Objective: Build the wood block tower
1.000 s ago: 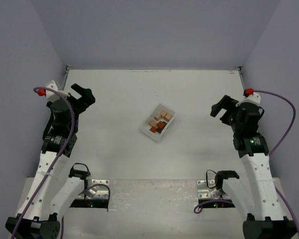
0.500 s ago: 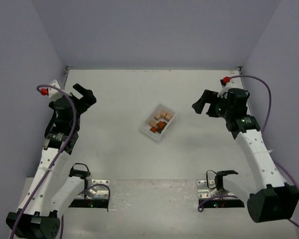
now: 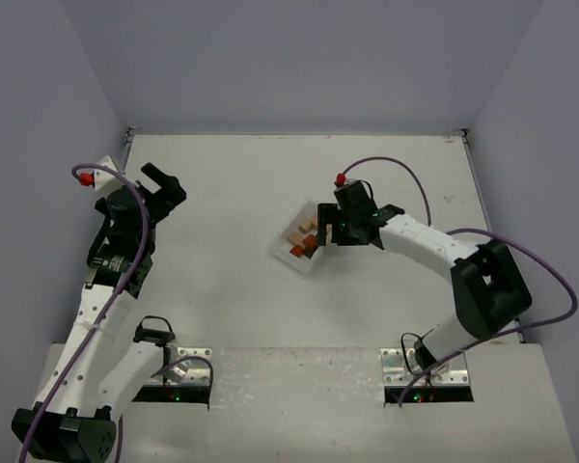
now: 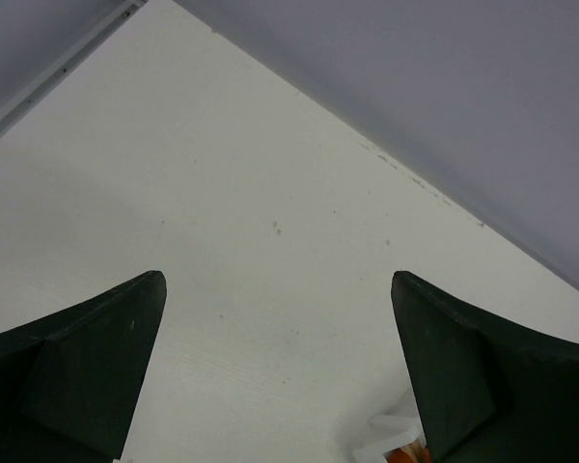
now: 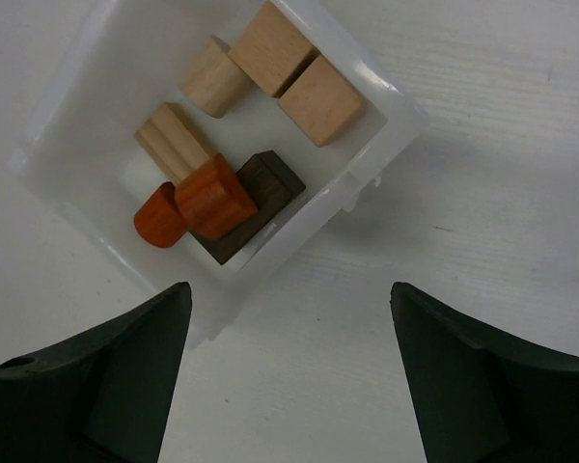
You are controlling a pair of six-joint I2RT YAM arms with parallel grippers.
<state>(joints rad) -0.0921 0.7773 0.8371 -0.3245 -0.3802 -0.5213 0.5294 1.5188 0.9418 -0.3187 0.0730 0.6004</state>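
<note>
Several small wood blocks (image 5: 234, 154), light tan, orange and dark brown, lie loose in a white plastic tray (image 5: 396, 121) at the table's middle; they also show in the top view (image 3: 304, 238). No tower stands. My right gripper (image 3: 330, 231) hovers open and empty over the tray's right edge; in its wrist view the open gripper (image 5: 289, 371) sits over bare table just beside the tray. My left gripper (image 3: 161, 181) is open and empty at the far left, well away from the tray; its wrist view (image 4: 280, 362) shows bare table and a tray corner (image 4: 396, 442).
The white table (image 3: 222, 289) is walled in by pale blue-grey panels on three sides. Two metal base plates (image 3: 183, 371) with cables sit at the near edge. A purple cable (image 3: 405, 188) loops above the right arm.
My right arm has swung left from the table's right side to over the tray's right edge, its gripper still open. The left arm has barely moved.
</note>
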